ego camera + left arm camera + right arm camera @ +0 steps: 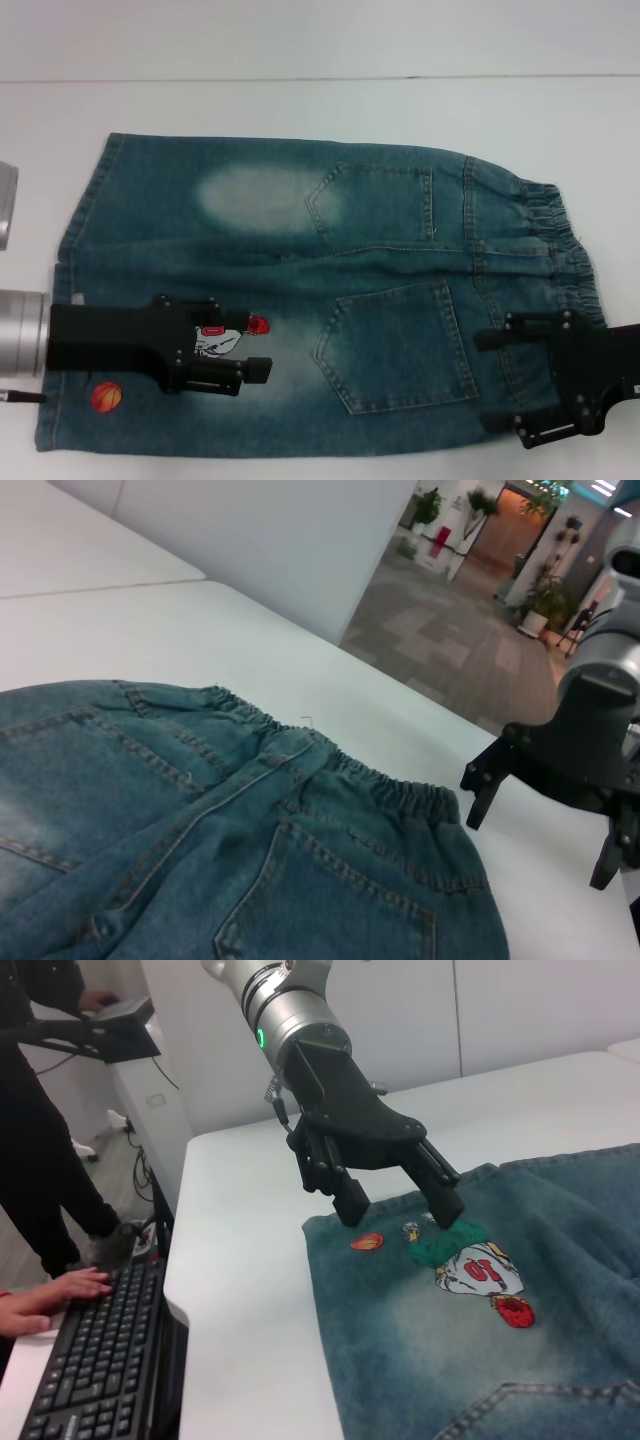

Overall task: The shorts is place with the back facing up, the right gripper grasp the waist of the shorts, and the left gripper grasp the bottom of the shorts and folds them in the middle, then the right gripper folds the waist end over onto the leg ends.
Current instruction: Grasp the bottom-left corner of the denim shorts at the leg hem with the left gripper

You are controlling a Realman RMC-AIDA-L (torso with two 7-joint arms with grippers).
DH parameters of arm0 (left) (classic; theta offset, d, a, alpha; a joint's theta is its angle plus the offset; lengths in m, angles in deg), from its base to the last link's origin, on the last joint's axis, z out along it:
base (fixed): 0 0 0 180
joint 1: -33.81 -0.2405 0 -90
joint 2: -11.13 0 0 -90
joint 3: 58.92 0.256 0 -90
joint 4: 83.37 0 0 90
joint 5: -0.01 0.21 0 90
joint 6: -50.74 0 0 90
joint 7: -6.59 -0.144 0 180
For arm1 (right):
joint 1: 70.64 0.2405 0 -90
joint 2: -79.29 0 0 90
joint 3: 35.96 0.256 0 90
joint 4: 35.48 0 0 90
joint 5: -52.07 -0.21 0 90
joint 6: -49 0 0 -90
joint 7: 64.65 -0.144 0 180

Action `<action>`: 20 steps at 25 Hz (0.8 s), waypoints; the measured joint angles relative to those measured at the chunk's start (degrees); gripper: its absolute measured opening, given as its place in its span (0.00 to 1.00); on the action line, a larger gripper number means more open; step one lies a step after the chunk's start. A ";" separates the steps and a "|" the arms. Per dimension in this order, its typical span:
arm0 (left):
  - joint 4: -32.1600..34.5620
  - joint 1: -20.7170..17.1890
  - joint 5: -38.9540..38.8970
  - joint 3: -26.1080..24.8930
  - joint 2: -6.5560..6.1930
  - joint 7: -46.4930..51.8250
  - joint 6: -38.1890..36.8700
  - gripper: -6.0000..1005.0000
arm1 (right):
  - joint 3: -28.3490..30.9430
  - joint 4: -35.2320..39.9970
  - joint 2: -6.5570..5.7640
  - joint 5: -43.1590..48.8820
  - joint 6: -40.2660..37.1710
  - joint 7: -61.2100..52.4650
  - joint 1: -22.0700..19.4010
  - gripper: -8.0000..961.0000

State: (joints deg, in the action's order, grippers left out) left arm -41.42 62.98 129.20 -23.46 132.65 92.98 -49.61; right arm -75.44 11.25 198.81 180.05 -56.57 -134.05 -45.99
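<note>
The shorts (pixel 320 300) lie flat, back up, on the white counter (pixel 300 105), long axis running across the robot: waist (pixel 560 240) at its right, leg ends (pixel 70 300) at its left. Each arm is over its own end. The left end effector (pixel 240 350) hovers above the near leg by the red cartoon print (pixel 480 1275), fingers apart, nothing gripped. The right end effector (pixel 515 380) sits over the near part of the waist, fingers apart and empty, though whether they touch the denim is hard to tell. The coming fold should carry the near edge away from the robot. No containers are in view.
</note>
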 joint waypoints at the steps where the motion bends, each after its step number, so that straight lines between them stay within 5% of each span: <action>1: 0.00 -0.02 0.04 -0.02 0.00 0.00 0.13 0.84 | 0.11 0.55 -0.01 -0.04 -0.18 -0.08 -0.14 0.96; 17: 0.13 0.12 0.88 -0.09 -0.14 0.70 1.22 0.84 | 0.48 2.05 0.12 -0.37 -1.18 -1.18 -0.29 0.95; 20: 3.15 0.38 1.32 0.03 -0.14 7.15 0.64 0.84 | 0.63 2.11 0.16 -0.38 -1.10 -1.02 -0.30 0.95</action>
State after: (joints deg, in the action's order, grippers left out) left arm -38.27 63.36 130.53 -23.43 132.51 100.13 -48.97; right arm -74.80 13.36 198.98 179.67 -57.66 -135.06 -46.29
